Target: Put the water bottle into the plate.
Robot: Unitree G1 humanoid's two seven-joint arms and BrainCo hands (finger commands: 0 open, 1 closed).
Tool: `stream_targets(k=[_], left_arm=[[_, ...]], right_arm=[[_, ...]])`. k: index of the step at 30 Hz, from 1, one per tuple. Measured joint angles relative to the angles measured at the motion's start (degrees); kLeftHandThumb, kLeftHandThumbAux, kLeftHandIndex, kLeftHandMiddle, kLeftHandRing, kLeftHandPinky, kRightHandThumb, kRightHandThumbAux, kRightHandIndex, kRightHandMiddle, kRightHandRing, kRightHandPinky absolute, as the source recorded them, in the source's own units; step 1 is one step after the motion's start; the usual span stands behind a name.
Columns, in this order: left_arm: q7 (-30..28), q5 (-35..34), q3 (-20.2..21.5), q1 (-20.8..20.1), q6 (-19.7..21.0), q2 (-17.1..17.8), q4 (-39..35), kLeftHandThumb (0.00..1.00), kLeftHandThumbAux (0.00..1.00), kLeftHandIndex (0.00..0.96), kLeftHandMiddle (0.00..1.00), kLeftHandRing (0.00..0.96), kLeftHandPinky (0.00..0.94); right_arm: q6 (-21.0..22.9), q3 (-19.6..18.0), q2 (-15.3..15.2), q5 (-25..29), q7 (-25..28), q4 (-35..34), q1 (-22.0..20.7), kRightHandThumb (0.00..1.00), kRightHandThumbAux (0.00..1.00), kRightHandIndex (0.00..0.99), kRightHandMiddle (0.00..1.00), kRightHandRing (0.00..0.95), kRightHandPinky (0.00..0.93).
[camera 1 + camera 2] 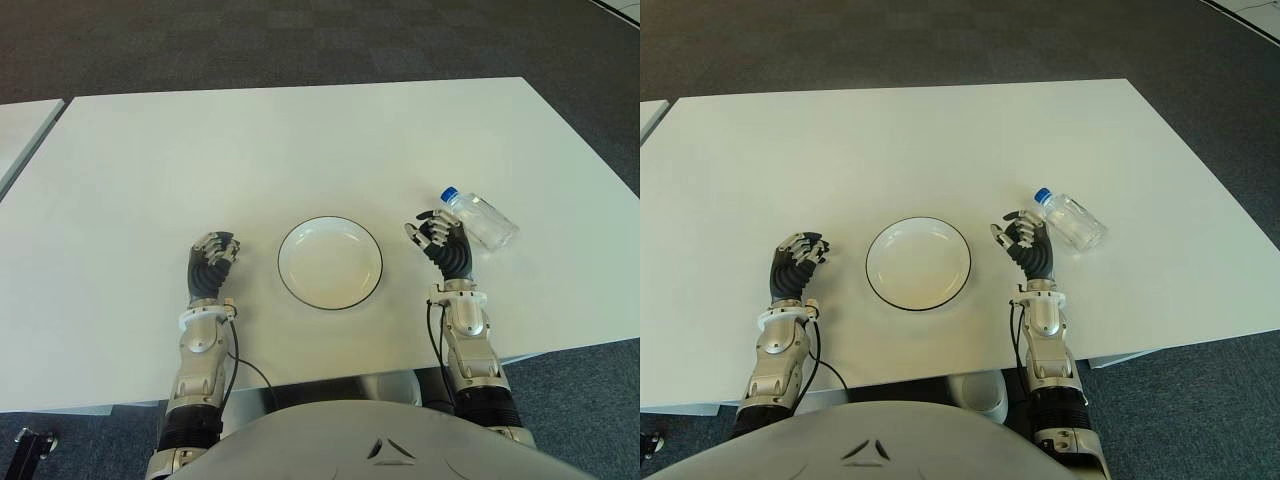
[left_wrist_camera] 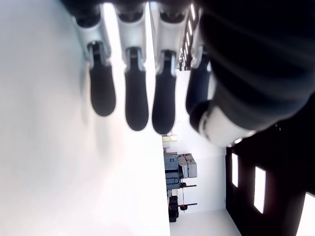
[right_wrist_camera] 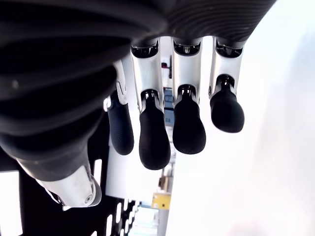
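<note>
Bottle (image 1: 481,219) lies on its side on the counter (image 1: 300,150), blue cap toward the plate side, body angled away to the robot's right. It's just beyond and to the right of the right hand (image 1: 440,240); looks close to the fingertips, but can't tell if they touch. Not in the plate (image 1: 330,262) yet, which sits between the two hands, near the front edge.

Right hand: fingers loosely bent, apart, holding nothing; wrist view shows only air between fingers and thumb. Left hand (image 1: 211,262) shows left of the plate, fingers curled loosely, also holding nothing.

Risks, as I judge them:
- Bottle is round & lying flat, so a nudge from the fingertips before the grip closes could roll it away to the right, toward the counter edge.
- Clear smooth plastic, prob. slippery; a grip near the cap end would leave the heavy body hanging, so it could tilt or slide out mid-carry.
- If it holds water, the weight may shift as it's lifted.
- Plate is shallow w/ a low rim; bottle laid down could roll off, or knock the plate out of place if dropped from height.
- Set upright, it could tip.

Count: 1 bottle, 1 plate, 1 counter in use, 2 hands.
</note>
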Motion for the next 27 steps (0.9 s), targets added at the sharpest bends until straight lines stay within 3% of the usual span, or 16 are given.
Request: stream_targets(k=[3, 4, 5, 7, 8, 12, 18, 27], left_arm=[[0.00, 0.01, -0.02, 0.00, 0.00, -0.02, 0.00, 0.705, 0.717, 0.427, 0.496, 0.487, 0.484], [0.00, 0.02, -0.02, 0.00, 0.02, -0.03, 0.00, 0.705, 0.717, 0.427, 0.496, 0.487, 0.483], [0.00, 0.02, -0.03, 0.00, 0.04, -0.03, 0.00, 0.705, 0.717, 0.427, 0.495, 0.486, 0.483], [0.00, 0.04, -0.02, -0.01, 0.08, -0.03, -0.01, 0.705, 0.717, 0.427, 0.495, 0.486, 0.484], [0.00, 0.04, -0.02, 0.00, 0.08, -0.03, -0.01, 0.705, 0.717, 0.427, 0.496, 0.487, 0.485], [0.00, 0.04, -0.02, 0.03, 0.07, -0.09, -0.01, 0.705, 0.717, 0.427, 0.497, 0.488, 0.486], [0.00, 0.06, -0.08, 0.29, 0.03, -0.27, -0.15, 0.704, 0.718, 0.427, 0.493, 0.488, 0.485], [0.00, 0.16, -0.36, 0.78, -0.07, -0.69, -0.76, 0.704, 0.718, 0.427, 0.491, 0.486, 0.482]], right_arm=[[-0.26, 0.26, -1.99, -6.75, -3.87, -1.42, -0.71, 0.689, 0.730, 0.404, 0.416, 0.406, 0.372], [-0.26, 0.51, -2.97, -9.50, -5.26, -1.87, -0.93, 0.688, 0.730, 0.403, 0.398, 0.388, 0.360], [-0.25, 0.64, -3.61, -11.03, -6.15, -2.08, -1.09, 0.593, 0.709, 0.311, 0.340, 0.329, 0.313], [-0.11, 0.84, -4.89, -14.18, -7.75, -2.34, -1.40, 0.516, 0.670, 0.204, 0.253, 0.249, 0.239], [0.14, 0.91, -5.50, -15.34, -8.08, -2.42, -1.61, 0.501, 0.633, 0.139, 0.187, 0.196, 0.201], [2.72, 0.84, -8.58, -18.54, -8.01, -1.72, -3.94, 0.517, 0.527, 0.030, 0.050, 0.071, 0.129], [10.86, 0.68, -12.92, -23.59, -7.74, -1.17, -9.36, 0.572, 0.417, 0.003, 0.006, 0.009, 0.022], [29.23, 3.74, -14.18, -32.40, -1.16, -4.05, -14.03, 0.618, 0.271, 0.000, 0.000, 0.000, 0.000]])
